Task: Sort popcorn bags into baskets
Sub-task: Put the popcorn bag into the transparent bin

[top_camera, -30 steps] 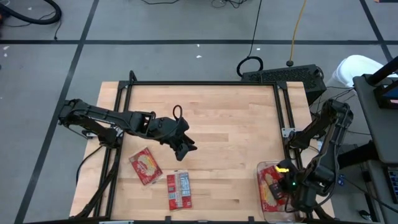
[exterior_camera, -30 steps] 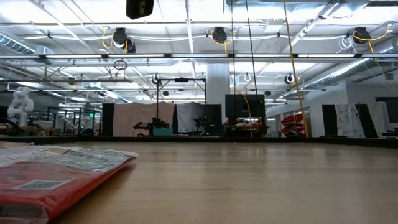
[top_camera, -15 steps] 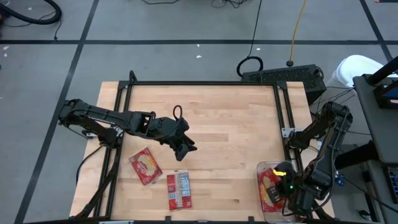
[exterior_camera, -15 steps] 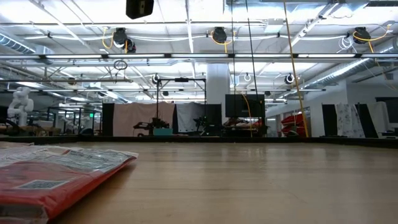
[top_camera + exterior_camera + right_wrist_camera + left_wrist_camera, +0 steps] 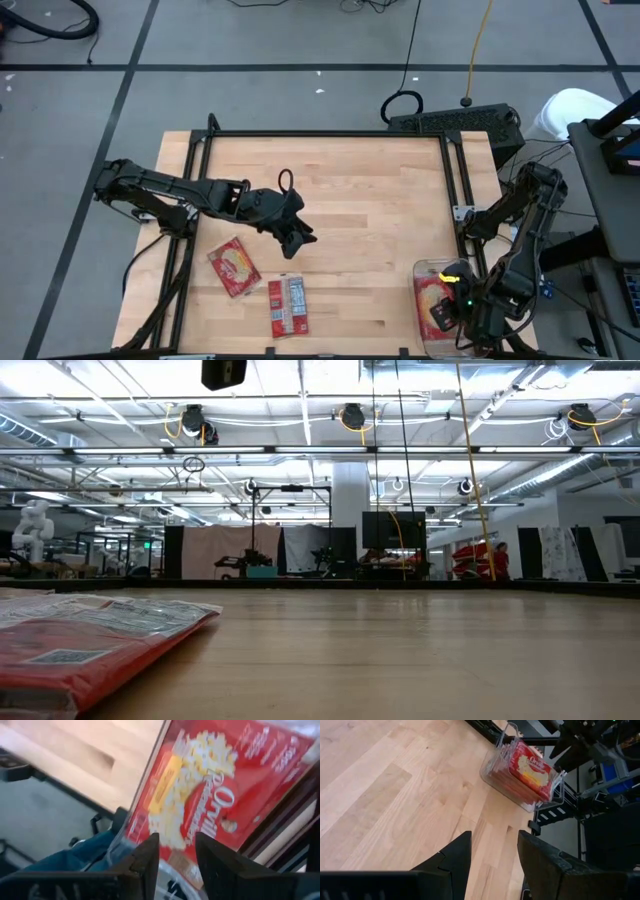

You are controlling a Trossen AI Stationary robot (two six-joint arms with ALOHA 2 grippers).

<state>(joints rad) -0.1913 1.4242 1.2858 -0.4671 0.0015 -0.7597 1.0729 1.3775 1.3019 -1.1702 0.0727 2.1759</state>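
Observation:
Two red popcorn bags lie flat on the table's near left part. One (image 5: 233,266) shows its popcorn picture, the other (image 5: 287,305) its white-grey panels; the latter fills the low view's left foreground (image 5: 80,640). The clear basket (image 5: 420,300) stands at the near right corner with red bags inside (image 5: 532,767). My right gripper (image 5: 447,318) hovers open above the basket; the top bag's popcorn face (image 5: 200,795) shows between and beyond its fingers (image 5: 176,855). My left gripper (image 5: 297,238) is open over the table's middle left (image 5: 492,850), pointing toward the basket.
A black metal frame (image 5: 330,135) runs around the tabletop's edges. Bare wood (image 5: 380,210) lies between the left gripper and the basket. Off the right edge are a cabinet and cables (image 5: 600,200). The room beyond the far edge holds racks and equipment (image 5: 390,550).
My right gripper has drifted a little toward the table's near edge above the basket. The left arm and the two bags on the table have kept still.

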